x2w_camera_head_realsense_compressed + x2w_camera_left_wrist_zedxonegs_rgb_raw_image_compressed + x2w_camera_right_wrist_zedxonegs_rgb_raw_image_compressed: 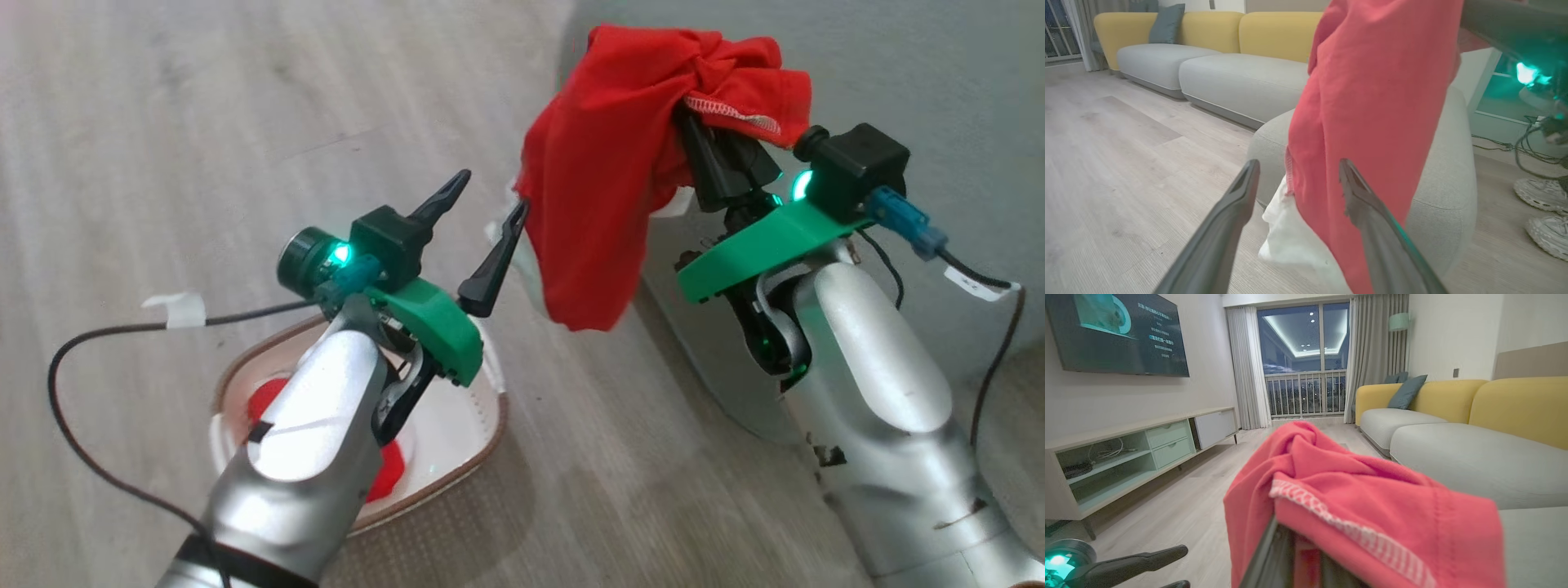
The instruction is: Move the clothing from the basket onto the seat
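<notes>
My right gripper (704,140) is shut on a bright-red piece of clothing (608,180) that is bunched over its fingers and hangs down beside the grey seat (922,73). In the right wrist view the clothing (1355,506) drapes over the fingers, pale hem showing. My left gripper (494,189) stands open just left of the hanging cloth, holding nothing. From the left wrist, the red cloth (1372,102) and its white part (1290,241) hang past the open fingers (1241,196), in front of the seat (1447,175). The basket (490,433) lies below my left arm with more red clothing (392,478) inside.
Wooden floor lies all around. A grey and yellow sofa (1241,77) runs along the far wall. A TV (1118,330) hangs over a low cabinet (1139,453). A person's white shoes (1543,204) stand on the floor past the seat, near cables.
</notes>
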